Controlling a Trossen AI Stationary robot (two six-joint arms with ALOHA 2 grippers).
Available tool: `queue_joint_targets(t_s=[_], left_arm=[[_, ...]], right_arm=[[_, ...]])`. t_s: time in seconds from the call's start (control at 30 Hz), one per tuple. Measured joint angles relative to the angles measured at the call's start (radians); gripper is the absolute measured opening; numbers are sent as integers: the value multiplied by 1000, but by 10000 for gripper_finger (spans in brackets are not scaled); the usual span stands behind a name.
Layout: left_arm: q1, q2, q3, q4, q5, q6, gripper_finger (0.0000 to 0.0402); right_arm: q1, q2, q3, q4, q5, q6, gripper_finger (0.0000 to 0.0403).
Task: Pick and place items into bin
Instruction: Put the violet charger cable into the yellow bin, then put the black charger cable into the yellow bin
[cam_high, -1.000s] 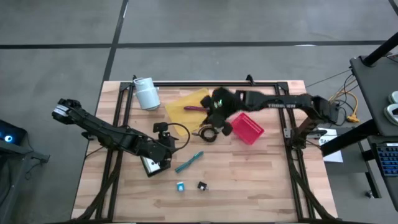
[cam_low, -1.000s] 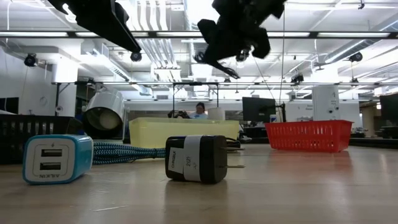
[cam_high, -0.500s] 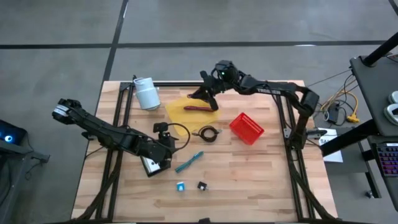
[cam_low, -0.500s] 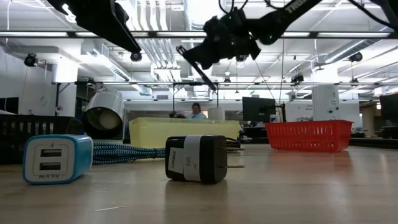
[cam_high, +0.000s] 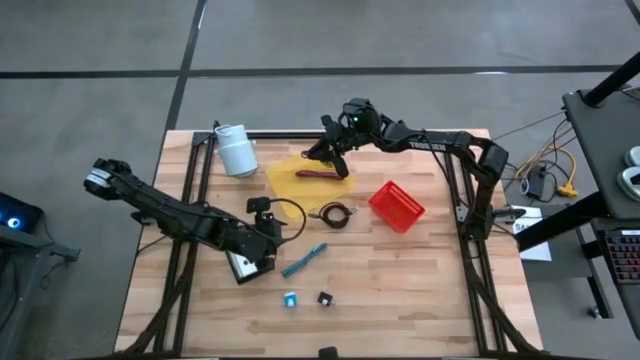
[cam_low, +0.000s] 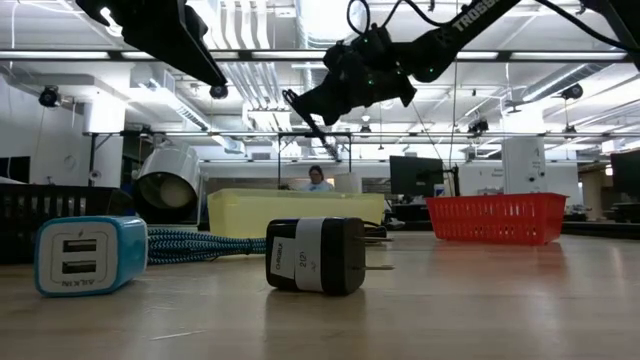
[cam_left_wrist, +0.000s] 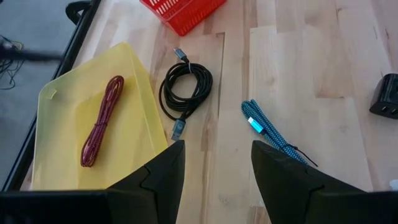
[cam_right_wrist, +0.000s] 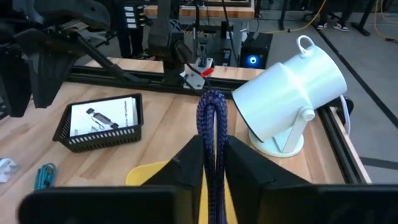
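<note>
Above the yellow tray (cam_high: 290, 178) at the counter's (cam_high: 420, 290) far side, the right end effector (cam_high: 327, 152) is clenched on a dark braided cable (cam_right_wrist: 213, 143) (a red cable (cam_high: 318, 173) lies in the tray), while the left end effector (cam_left_wrist: 214, 171) hangs released near the black basket (cam_high: 243, 266).

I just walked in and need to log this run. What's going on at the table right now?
The right gripper is shut on a dark purple braided cable and holds it up over the yellow bin, which has a red cable in it. The left gripper hangs open near the black basket. A black coiled cable, a teal cable, a blue charger and a black charger lie on the table outside the bin.
</note>
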Motion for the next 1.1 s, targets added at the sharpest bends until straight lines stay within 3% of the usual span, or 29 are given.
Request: queue_joint_targets(t_s=[0.27, 0.5, 0.7, 0.83, 0.93, 1.1], left_arm=[[0, 0, 0, 1, 0, 0, 169], [0, 0, 0, 0, 0, 0, 169], [0, 0, 0, 1, 0, 0, 169], [0, 0, 0, 0, 0, 0, 169], [0, 0, 0, 0, 0, 0, 169], [0, 0, 0, 1, 0, 0, 169]], right_arm=[[0, 0, 0, 3, 2, 0, 126], [5, -20, 0, -6, -16, 106, 158], [35, -24, 1, -43, -158, 121, 171], [72, -26, 1, -101, -240, 25, 182], [103, -28, 1, -151, -234, -34, 188], [160, -46, 0, -234, -131, -58, 184]])
